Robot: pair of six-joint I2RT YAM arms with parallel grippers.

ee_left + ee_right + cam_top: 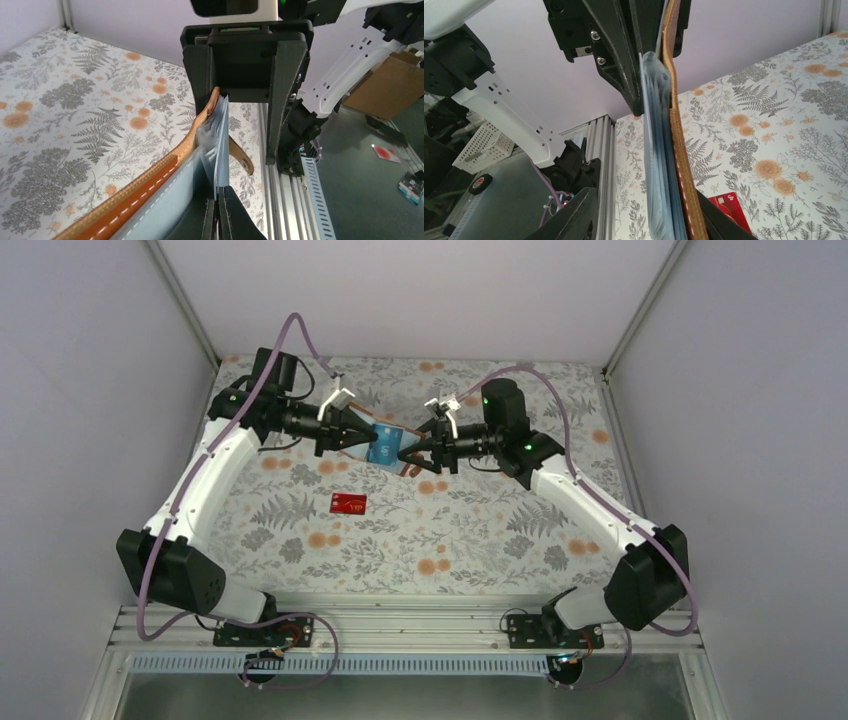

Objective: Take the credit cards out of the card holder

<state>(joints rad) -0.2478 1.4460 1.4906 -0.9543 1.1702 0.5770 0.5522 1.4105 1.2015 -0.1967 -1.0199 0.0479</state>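
The card holder [383, 443], brown leather with pale blue inner pockets, hangs in the air between both grippers. My left gripper [218, 212] is shut on a thin pale blue inner leaf at one end of the card holder [145, 187]; whether a card lies in that leaf I cannot tell. My right gripper [646, 220] stands open astride the other end, and the brown cover [684, 165] leans against its right finger [719, 222]. One red credit card [348, 503] with gold lettering lies flat on the table below. A blue credit card shows in the card holder's pocket.
The floral tablecloth [470, 530] covers the table, with grey walls at the back and sides. An aluminium rail [400, 625] runs along the near edge by the arm bases. The red card [730, 210] lies nearer the rail than both grippers.
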